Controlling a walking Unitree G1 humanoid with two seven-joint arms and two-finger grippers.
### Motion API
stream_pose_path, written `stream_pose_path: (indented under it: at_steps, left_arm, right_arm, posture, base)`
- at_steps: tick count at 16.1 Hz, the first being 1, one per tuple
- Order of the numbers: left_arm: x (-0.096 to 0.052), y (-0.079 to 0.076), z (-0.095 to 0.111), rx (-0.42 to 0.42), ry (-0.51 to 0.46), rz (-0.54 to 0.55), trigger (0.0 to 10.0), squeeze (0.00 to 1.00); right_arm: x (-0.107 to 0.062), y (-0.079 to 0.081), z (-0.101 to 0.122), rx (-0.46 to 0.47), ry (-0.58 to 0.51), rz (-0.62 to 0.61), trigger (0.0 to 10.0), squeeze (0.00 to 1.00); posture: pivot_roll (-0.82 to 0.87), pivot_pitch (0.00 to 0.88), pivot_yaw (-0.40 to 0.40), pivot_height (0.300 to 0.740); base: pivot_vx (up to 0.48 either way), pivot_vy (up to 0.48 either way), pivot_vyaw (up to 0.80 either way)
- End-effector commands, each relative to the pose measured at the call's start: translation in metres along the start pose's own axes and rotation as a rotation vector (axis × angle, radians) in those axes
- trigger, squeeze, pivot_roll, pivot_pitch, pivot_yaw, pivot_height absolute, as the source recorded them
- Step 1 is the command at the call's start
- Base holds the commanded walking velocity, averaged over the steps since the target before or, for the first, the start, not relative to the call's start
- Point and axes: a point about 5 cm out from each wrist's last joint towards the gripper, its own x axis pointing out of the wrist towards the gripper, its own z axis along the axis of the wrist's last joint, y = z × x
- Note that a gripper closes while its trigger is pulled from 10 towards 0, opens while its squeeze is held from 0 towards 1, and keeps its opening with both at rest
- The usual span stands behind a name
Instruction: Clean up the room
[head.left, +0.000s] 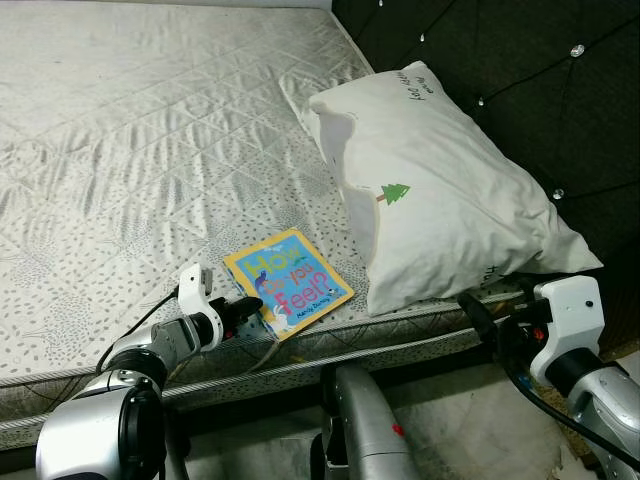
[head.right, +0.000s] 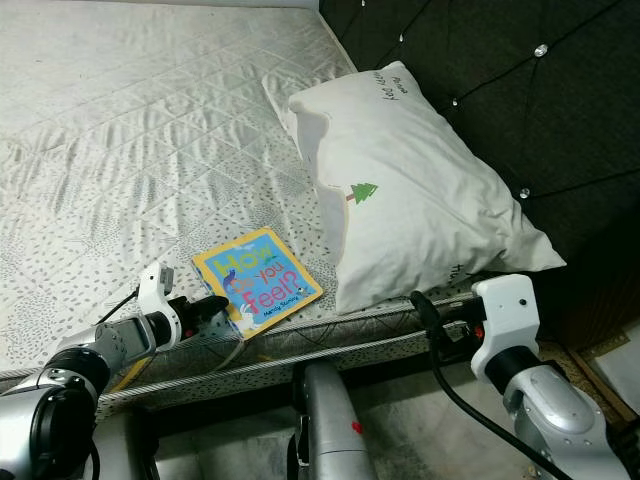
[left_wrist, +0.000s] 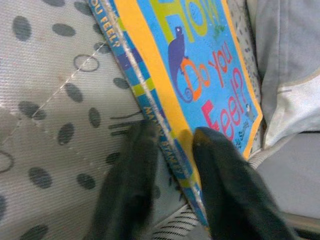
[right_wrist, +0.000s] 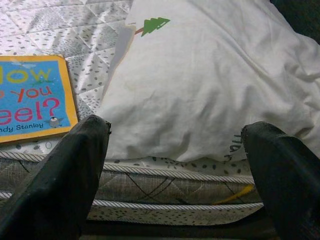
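- Where the book (head.left: 288, 283) lies flat near the mattress (head.left: 140, 150) front edge, just beside the pillow (head.left: 440, 195), L gripper (left_wrist: 172, 150) sits at its near corner, fingers (left_wrist: 131, 180) a narrow gap apart, straddling the spine edge, touching it; not clamped
- Book cover up, set diagonal to the bed edge, long axis running far-left to near-right
- R gripper (right_wrist: 175, 165) wide open, holding nothing, low by the bed edge facing the pillow
- Dark tufted headboard (head.left: 540, 80) behind pillow

Beside the book (right_wrist: 32, 97), cut off by the right wrist view's edge, the pillow (right_wrist: 210, 80) hides the mattress (head.left: 140, 130) beneath.
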Motion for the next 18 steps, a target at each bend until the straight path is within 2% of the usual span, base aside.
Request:
stream_pose_path:
  at_steps: [1,7,9,10,11,12,13,14,16,18]
  left_arm:
    - [-0.002,0.006,-0.006,0.002,0.020,0.016,0.0,0.00]
    - [-0.014,0.021,0.008,-0.006,-0.075,0.112,0.0,0.00]
    - [-0.017,0.027,0.013,0.033,-0.103,0.178,0.0,0.00]
    - [-0.020,0.031,0.017,0.072,-0.130,0.231,7.3,0.00]
    - [-0.024,0.035,0.022,0.082,-0.179,0.275,10.0,0.00]
    - [-0.028,0.038,0.026,0.053,-0.217,0.284,10.0,0.29]
    - [-0.031,0.041,0.028,0.058,-0.235,0.291,10.0,1.00]
    - [-0.038,0.047,0.032,0.063,-0.275,0.303,10.0,1.00]
    - [-0.045,0.052,0.034,0.058,-0.314,0.311,10.0,1.00]
    - [-0.061,0.066,0.038,0.064,-0.382,0.360,10.0,1.00]
  right_arm:
    - [-0.003,-0.004,0.002,-0.015,0.008,-0.015,10.0,0.00]
    - [-0.006,-0.004,-0.002,-0.019,0.018,-0.023,10.0,0.00]
    - [-0.006,-0.005,-0.005,-0.008,0.020,-0.024,10.0,0.00]
    - [-0.006,-0.004,-0.007,0.006,0.016,-0.022,10.0,0.00]
    - [-0.004,-0.002,-0.009,0.024,0.009,-0.020,10.0,0.00]
    - [-0.001,0.002,-0.011,0.045,0.000,-0.014,10.0,0.00]
    - [0.004,0.007,-0.013,0.055,-0.006,-0.005,10.0,0.00]
    - [0.017,0.017,-0.012,0.079,-0.021,0.014,10.0,0.00]
    - [0.026,0.024,-0.012,0.102,-0.029,0.029,10.0,0.00]
    - [0.040,0.031,-0.012,0.137,-0.051,0.038,10.0,0.00]
  posture:
    - [-0.37,0.129,-0.117,0.537]
    - [-0.36,0.130,-0.118,0.537]
    - [-0.35,0.124,-0.113,0.537]
    - [-0.33,0.119,-0.108,0.537]
    - [-0.31,0.106,-0.095,0.537]
    - [-0.29,0.100,-0.091,0.537]
    - [-0.27,0.092,-0.086,0.537]
    - [-0.23,0.081,-0.081,0.537]
    - [-0.19,0.070,-0.075,0.537]
    - [-0.13,0.044,-0.062,0.537]
  base:
    - [0.000,0.000,0.00]
    - [0.000,0.000,0.00]
    - [0.000,0.000,0.00]
    - [0.000,0.000,0.00]
    - [0.000,0.000,0.00]
    - [0.000,0.000,0.00]
    - [0.000,0.000,0.00]
    - [0.000,0.000,0.00]
    - [0.000,0.000,0.00]
    - [0.000,0.000,0.00]
